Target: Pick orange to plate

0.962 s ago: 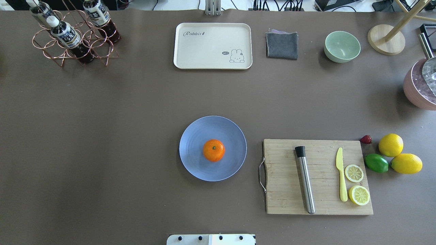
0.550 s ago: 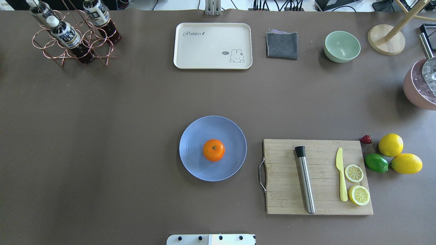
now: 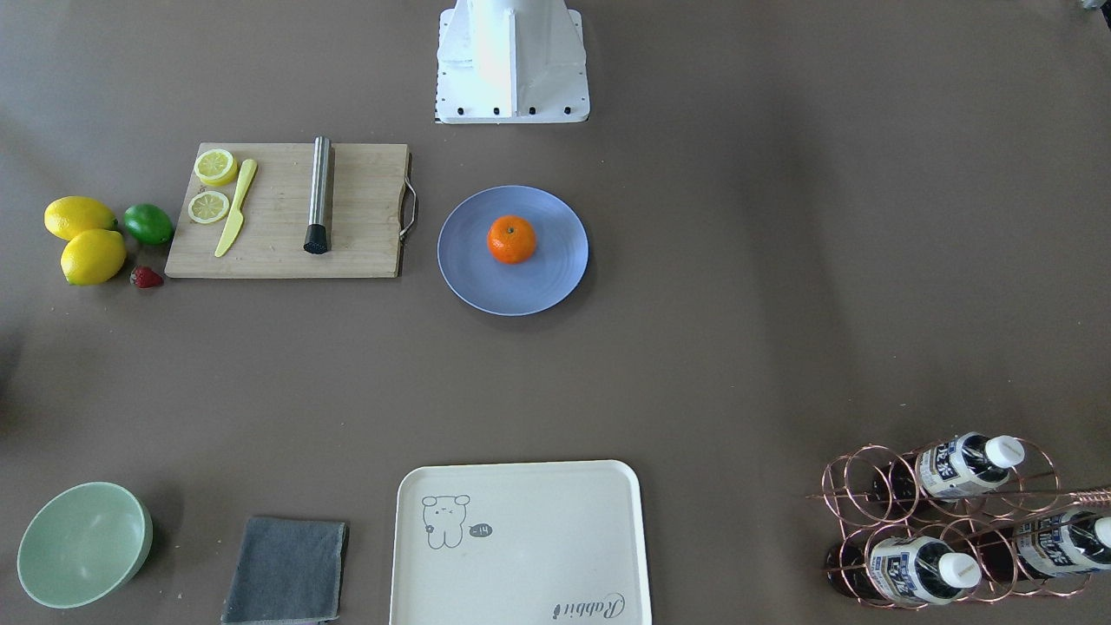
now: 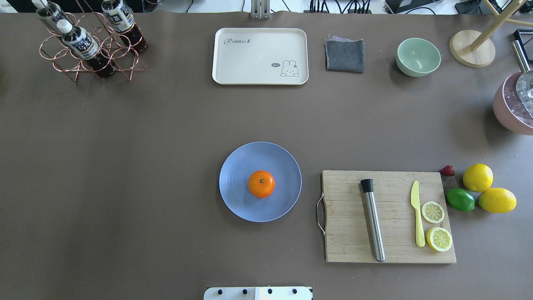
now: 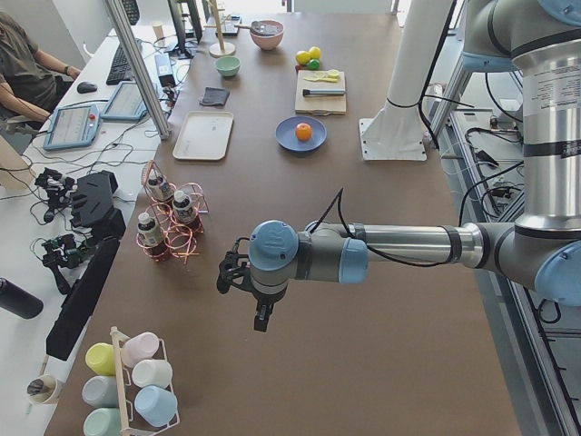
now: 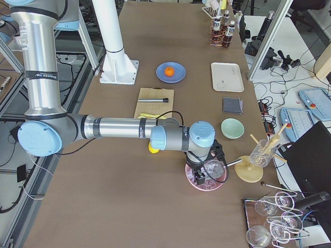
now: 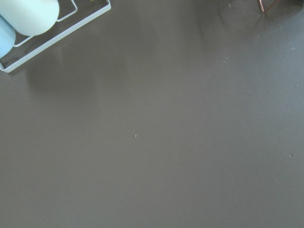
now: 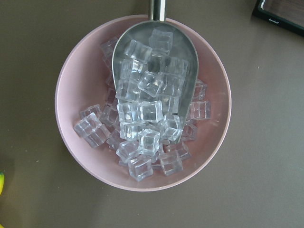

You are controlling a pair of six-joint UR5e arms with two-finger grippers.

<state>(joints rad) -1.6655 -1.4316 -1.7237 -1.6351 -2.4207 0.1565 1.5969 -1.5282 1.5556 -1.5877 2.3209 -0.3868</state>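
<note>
My left gripper [image 5: 260, 318] hangs from the near arm in the lower middle of the left-side view, pointing down over the bare brown table [image 5: 363, 372]. I cannot tell whether its fingers are apart or together. My left wrist camera sees only tabletop, plus a corner of a white rack [image 7: 57, 35] with pale cups in the upper left of the frame.

My right gripper [image 6: 199, 176] sits in the lower middle of the right-side view, above the pink bowl [image 8: 71, 90] of ice cubes [image 8: 142, 114] with a metal scoop [image 8: 185, 50] lying in it. I cannot tell its state either.

The orange [image 4: 261, 183] rests stem dot up at the centre of the plate [image 4: 237, 204], just below the middle of the overhead frame. Both lie left of the cutting board [image 4: 345, 216] and well apart from both grippers.
</note>
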